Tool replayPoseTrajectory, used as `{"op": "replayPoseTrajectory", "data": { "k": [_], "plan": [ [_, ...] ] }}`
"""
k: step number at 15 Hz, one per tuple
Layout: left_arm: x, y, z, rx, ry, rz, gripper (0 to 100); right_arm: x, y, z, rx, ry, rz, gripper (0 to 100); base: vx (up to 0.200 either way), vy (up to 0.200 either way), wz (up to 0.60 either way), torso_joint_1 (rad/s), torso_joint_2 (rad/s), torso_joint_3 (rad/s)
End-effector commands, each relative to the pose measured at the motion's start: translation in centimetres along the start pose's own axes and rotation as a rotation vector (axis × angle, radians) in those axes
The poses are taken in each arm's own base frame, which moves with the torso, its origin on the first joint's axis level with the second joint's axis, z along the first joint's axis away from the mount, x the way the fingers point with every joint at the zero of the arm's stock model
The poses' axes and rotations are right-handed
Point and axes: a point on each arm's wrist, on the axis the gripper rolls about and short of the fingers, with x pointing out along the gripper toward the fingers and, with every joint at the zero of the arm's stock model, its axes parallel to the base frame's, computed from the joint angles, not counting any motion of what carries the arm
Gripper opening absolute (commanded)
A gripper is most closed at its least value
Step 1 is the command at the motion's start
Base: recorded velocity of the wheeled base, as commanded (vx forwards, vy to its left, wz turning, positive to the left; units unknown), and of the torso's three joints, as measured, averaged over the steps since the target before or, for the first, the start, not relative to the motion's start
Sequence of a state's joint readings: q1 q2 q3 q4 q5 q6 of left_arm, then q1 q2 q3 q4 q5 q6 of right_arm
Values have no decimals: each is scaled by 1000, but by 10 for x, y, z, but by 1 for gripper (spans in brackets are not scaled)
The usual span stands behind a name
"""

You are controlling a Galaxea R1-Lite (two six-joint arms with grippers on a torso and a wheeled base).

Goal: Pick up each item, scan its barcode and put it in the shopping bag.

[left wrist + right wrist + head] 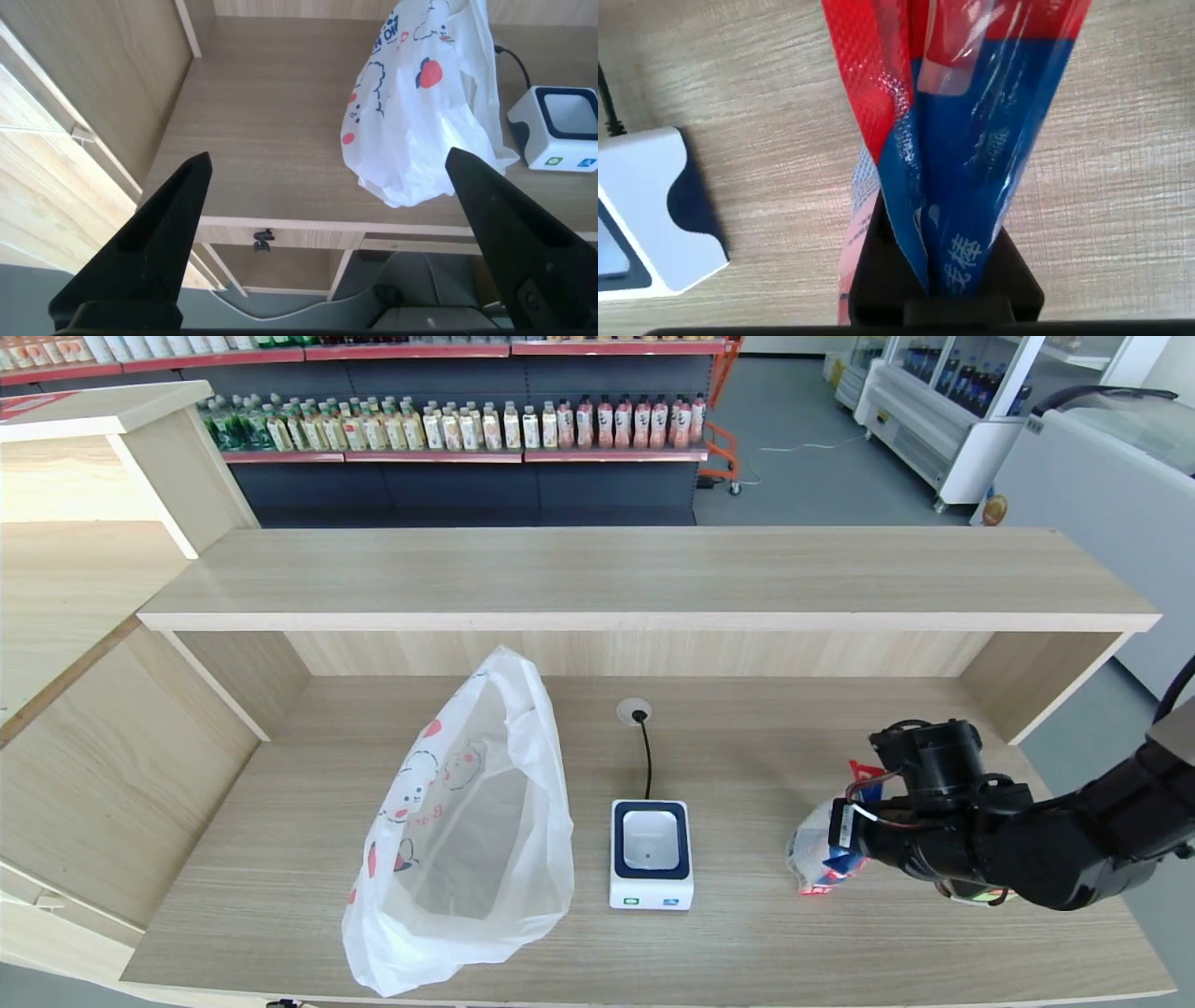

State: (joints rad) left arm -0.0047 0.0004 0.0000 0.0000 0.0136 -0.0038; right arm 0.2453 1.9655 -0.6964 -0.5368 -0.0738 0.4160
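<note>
Right tool (840,847) in the head view sits low over the right part of the bench (747,943), clamped on a red, blue and clear snack packet (814,866). The packet hangs at the tool's tip, well to the right of the barcode scanner (651,854); whether its lower end touches the bench cannot be told. The scanner stands near the middle of the bench, window up, with a black cable (646,751) running from it to a round port farther back. Just left of the scanner lies a white shopping bag (467,831) with cartoon prints, slumped with its mouth gaping upward. A raised ledge (644,574) runs along the far side of the bench, and beyond it stand shelves (448,455) lined with bottles (448,427).

From the left wrist, the left tool (327,166) hangs by the near edge of the bench (262,140), its two dark fingers (154,247) spread wide apart with nothing between them. The shopping bag (420,112) lies beyond them, with the scanner (561,126) just past it.

From the right wrist, the right tool (938,275) has its jaws closed on one end of the snack packet (971,140), which stretches away from the camera over the wood of the bench (1120,187). The scanner (654,215) and its cable (605,103) lie off to the side, apart from the packet.
</note>
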Motion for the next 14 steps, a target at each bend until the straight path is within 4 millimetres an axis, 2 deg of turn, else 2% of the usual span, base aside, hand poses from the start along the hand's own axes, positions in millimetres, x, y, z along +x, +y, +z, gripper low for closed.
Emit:
{"op": "replayPoseTrajectory", "data": {
  "k": [1,2,4,5,7,9,12,14],
  "plan": [
    [0,0,0,-1,0,0,100,-30,15,23,-19,-69,210,0,0,0,0,0,0,0],
    [0,0,0,-1,0,0,100,-49,19,33,-45,-90,335,0,0,0,0,0,0,0],
    [0,0,0,-1,0,0,100,-78,22,42,-98,-98,534,0,0,0,0,0,0,0],
    [0,0,0,-1,0,0,100,-97,20,46,-132,-87,698,0,0,0,0,0,0,0],
    [0,0,0,-1,0,0,100,-110,20,49,-245,-86,887,0,0,0,0,0,0,0],
    [0,0,0,-1,0,0,100,-115,28,50,-306,-100,944,0,0,0,0,0,0,0],
    [0,0,0,-1,0,0,100,-135,45,35,-340,-70,1026,0,0,0,0,0,0,0],
    [0,0,0,-1,0,0,100,-141,49,25,-344,-38,1064,0,0,0,0,0,0,0]
  ]
}}
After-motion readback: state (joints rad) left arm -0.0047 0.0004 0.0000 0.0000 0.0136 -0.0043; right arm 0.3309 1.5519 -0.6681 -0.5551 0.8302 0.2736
